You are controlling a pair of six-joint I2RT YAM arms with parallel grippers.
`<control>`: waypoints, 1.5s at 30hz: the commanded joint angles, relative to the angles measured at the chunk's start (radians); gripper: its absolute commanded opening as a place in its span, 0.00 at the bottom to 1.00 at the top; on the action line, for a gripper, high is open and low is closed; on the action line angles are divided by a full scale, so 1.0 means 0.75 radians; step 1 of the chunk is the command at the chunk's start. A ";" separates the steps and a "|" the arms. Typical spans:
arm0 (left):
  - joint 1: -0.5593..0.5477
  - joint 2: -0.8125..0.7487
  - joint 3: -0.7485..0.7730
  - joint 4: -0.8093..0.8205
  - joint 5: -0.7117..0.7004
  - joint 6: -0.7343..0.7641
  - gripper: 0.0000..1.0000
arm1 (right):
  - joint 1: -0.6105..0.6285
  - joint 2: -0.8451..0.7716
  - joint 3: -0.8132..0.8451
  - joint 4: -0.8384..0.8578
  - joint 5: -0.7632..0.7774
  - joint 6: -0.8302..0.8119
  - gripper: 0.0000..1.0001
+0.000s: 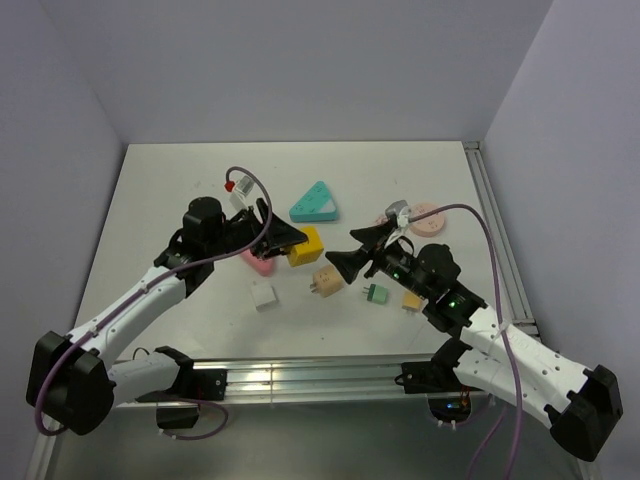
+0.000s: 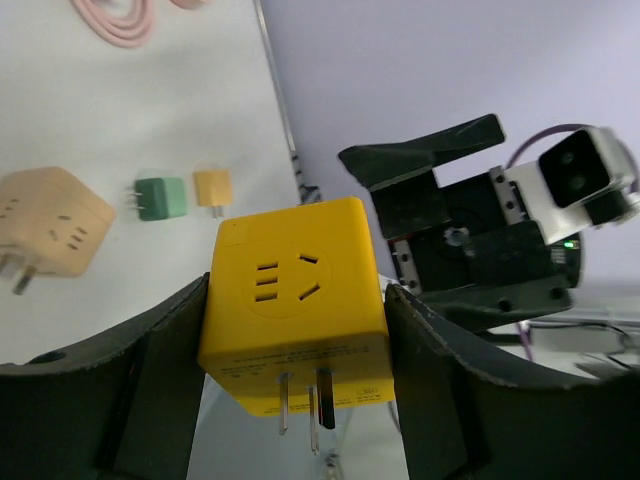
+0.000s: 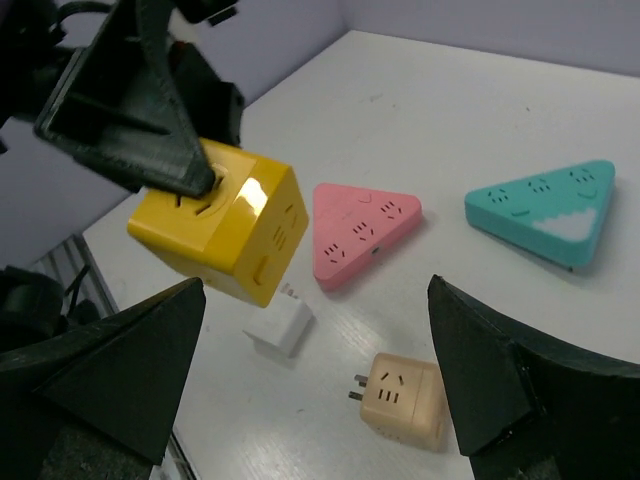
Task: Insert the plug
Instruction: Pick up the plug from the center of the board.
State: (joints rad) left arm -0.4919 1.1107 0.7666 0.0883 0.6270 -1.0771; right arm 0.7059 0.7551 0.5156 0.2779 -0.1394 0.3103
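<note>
left gripper [image 2: 295, 340]: two black fingers [image 2: 150, 390] about half apart, pressed on opposite side faces of the yellow cube adapter [image 2: 295, 300]. firm hold.
yellow cube adapter: socket slots on the face toward the left wrist camera, metal prongs pointing sideways, toward the table's front edge. appears lifted off the table [image 1: 180, 190], near the middle, just beside the pink triangular socket block [image 3: 362, 230].
right gripper [image 3: 315, 390]: fingers [image 3: 120, 370] spread as wide as they go, nothing between them. it hangs above the table facing the left gripper, near it and not touching.
white cube plug [image 3: 283, 325]: on the table, below the yellow cube adapter in the right wrist view.
beige cube adapter [image 3: 405, 398]: on the table, lying with its prongs sideways, between the right gripper's fingers in its wrist view.
teal triangular socket block [image 3: 545, 210]: on the table, beyond the pink one, well apart from both grippers.
green plug [image 2: 160, 197] and small orange plug [image 2: 213, 187]: side by side on the table, near the beige cube adapter.
pink coiled cable [image 1: 428, 218]: far right of the table, partly hidden behind the right arm.
</note>
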 commanded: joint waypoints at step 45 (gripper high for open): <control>-0.007 0.071 -0.034 0.439 0.637 -0.376 0.01 | 0.004 0.325 0.264 0.137 -0.882 -0.459 0.95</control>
State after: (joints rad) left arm -0.4850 1.1881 0.7261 0.3439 1.0679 -1.3483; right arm 0.7063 1.0000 0.6701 0.3649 -0.7643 -0.0200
